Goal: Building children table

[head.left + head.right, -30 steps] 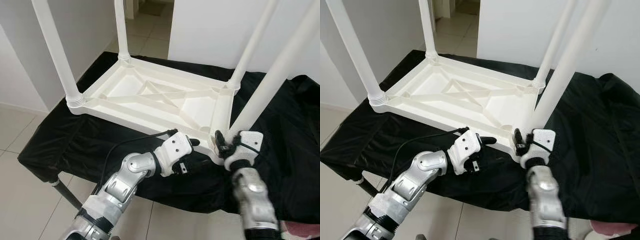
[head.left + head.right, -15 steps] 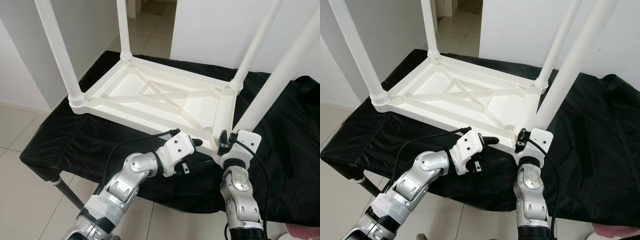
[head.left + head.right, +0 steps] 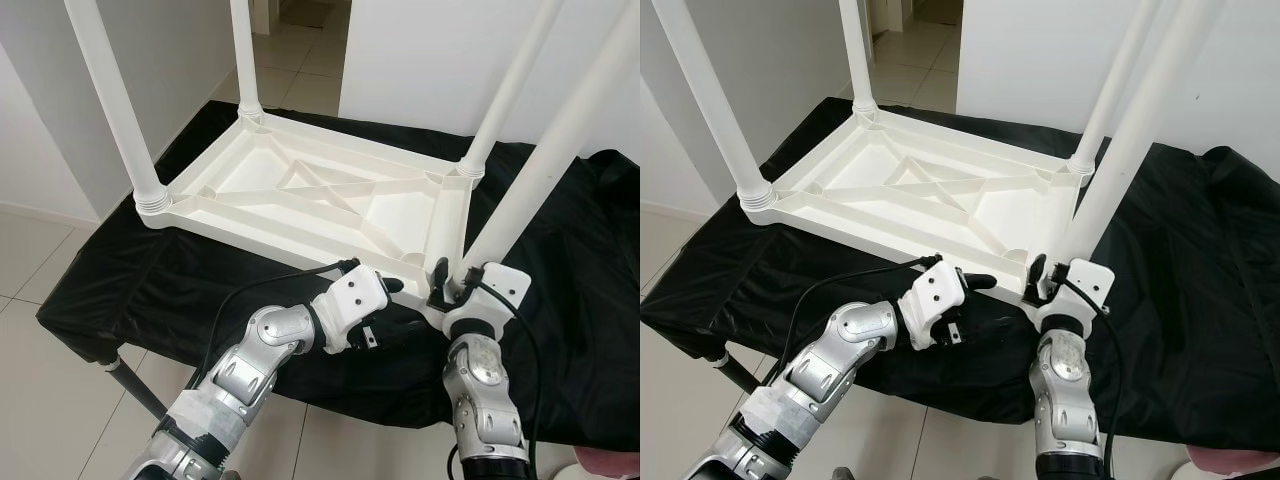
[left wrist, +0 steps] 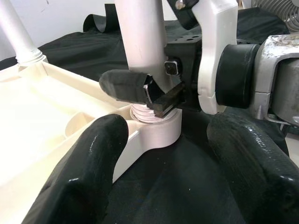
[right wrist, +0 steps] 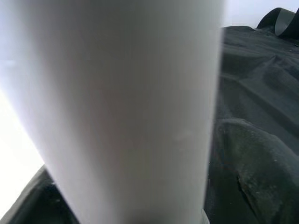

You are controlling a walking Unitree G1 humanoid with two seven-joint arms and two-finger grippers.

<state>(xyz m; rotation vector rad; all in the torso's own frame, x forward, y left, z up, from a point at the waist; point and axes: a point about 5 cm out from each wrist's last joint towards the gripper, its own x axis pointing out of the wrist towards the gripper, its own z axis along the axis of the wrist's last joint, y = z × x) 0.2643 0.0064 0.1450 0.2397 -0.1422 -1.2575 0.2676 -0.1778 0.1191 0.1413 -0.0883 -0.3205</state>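
Observation:
A white plastic children's table (image 3: 300, 190) lies upside down on a black cloth, its legs pointing up. My right gripper (image 3: 448, 285) is open around the base of the near right leg (image 3: 560, 150), just above its threaded socket (image 4: 156, 123) at the table's corner. One right finger (image 4: 126, 86) wraps across the front of that leg. The leg (image 5: 121, 107) sits very close to the camera in the right wrist view. My left gripper (image 3: 385, 298) is open, low by the table's front rim, its fingers (image 4: 88, 172) spread toward that same corner and touching nothing.
The other legs (image 3: 110, 100) stand at the far and left corners. The black cloth (image 3: 150, 280) covers a low support whose front edge (image 3: 300, 385) is just below my arms. Tiled floor (image 3: 40, 400) lies to the left, a white wall and doorway behind.
My right forearm has swung in under its wrist and stands more upright, while its gripper stays at the leg's base. The left arm has barely moved.

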